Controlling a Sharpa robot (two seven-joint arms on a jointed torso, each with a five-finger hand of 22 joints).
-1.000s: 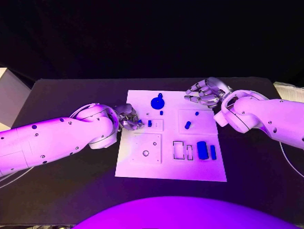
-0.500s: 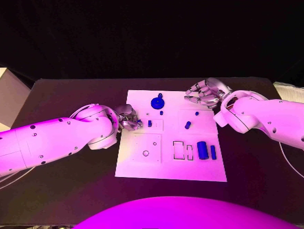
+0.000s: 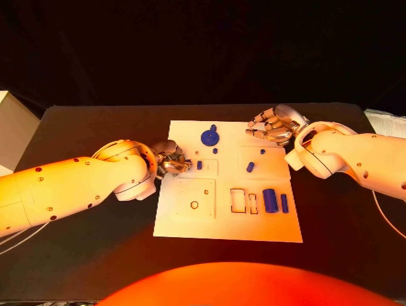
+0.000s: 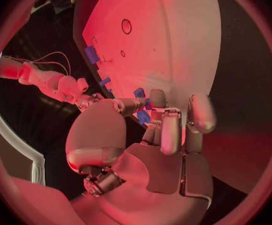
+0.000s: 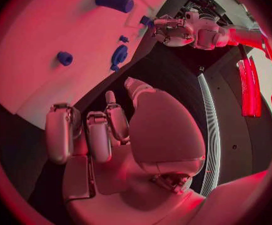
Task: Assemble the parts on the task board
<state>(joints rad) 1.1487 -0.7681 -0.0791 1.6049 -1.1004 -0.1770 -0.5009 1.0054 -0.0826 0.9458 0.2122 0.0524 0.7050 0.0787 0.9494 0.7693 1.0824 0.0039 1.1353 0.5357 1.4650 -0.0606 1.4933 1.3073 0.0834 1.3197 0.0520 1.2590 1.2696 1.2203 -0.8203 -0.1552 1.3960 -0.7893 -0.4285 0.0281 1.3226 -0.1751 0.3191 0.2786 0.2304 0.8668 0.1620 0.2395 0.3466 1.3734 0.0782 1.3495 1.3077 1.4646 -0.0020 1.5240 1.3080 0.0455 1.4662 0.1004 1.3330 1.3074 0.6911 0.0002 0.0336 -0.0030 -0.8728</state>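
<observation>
In the head view the task board lies in the middle of the black bench, and the left hand sits at the board's left edge, just beside a small blue part that stands in a square outline on the board. Its fingers look curled together there, but from this angle I cannot tell whether anything is between them. The right hand rests at the board's far right corner, its fingers curled in and nothing visibly in them. Other blue parts lie apart on the board: a round part near the far edge, a short peg in the middle, and a blue cylinder beside a slim blue bar toward the near right.

The left wrist view is closer: the left hand's fingertips are bunched around a small blue piece at the board's edge, seemingly pinching it. I judge the step in hand to be picking or seating this piece; the next move calls for a firm pinch and careful alignment with its outline.

In the right wrist view the right hand's fingers are loosely curled over the bench beside the board and hold nothing; it seems to be waiting.
</observation>
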